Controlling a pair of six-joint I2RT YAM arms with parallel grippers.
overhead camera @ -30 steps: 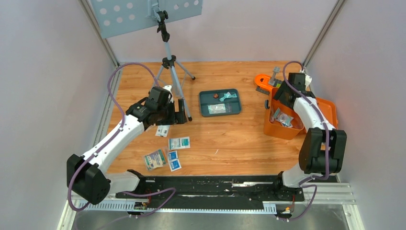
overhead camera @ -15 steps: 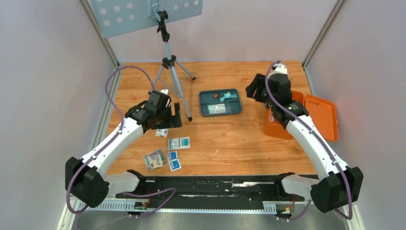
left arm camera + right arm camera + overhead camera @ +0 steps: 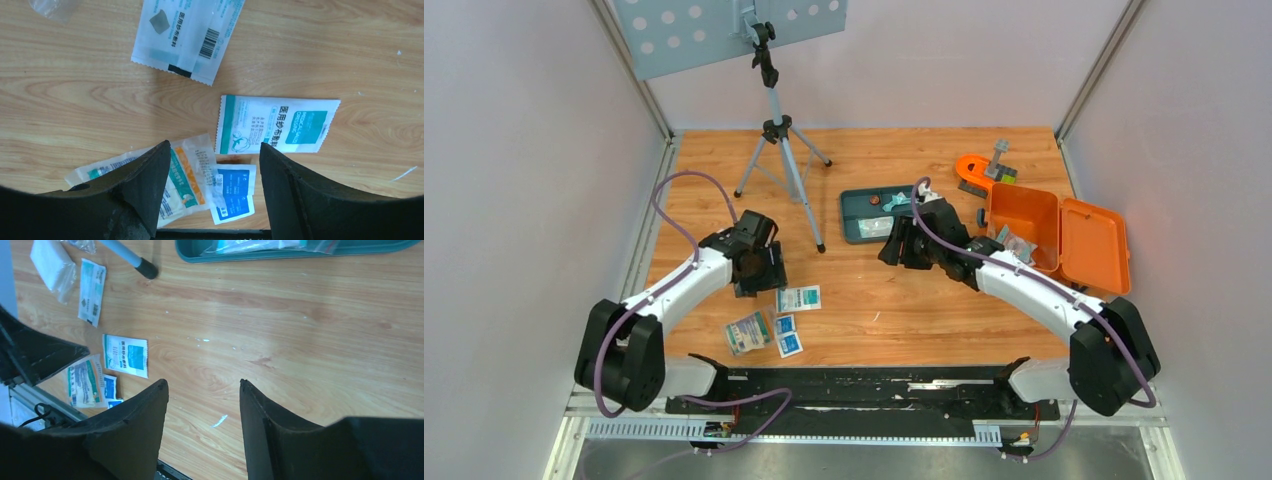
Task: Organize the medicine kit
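Observation:
The orange kit box (image 3: pixel 1022 215) stands open at the right with its lid (image 3: pixel 1095 245) laid flat and a few clear-wrapped items inside. Loose packets lie at the front left: a teal gauze packet (image 3: pixel 798 298) (image 3: pixel 277 125), two blue packets (image 3: pixel 788 335) (image 3: pixel 232 192) and a green-and-orange packet (image 3: pixel 748 333) (image 3: pixel 185 180). A white barcode packet (image 3: pixel 187 35) lies beyond them. My left gripper (image 3: pixel 759 272) (image 3: pixel 215 147) is open and empty above these packets. My right gripper (image 3: pixel 896 248) (image 3: pixel 203 382) is open and empty over bare wood, just in front of the teal tray (image 3: pixel 856 232) (image 3: pixel 300 251).
A tripod (image 3: pixel 774 130) stands at the back left, and one foot (image 3: pixel 147 270) shows in the right wrist view. An orange and grey tool (image 3: pixel 979 168) lies behind the kit box. The teal tray holds a few small items. A black rail (image 3: pixel 864 385) runs along the near edge.
My right arm has swung left from the orange box to the table's middle, in front of the teal tray. My left gripper has moved nearer, over the loose packets.

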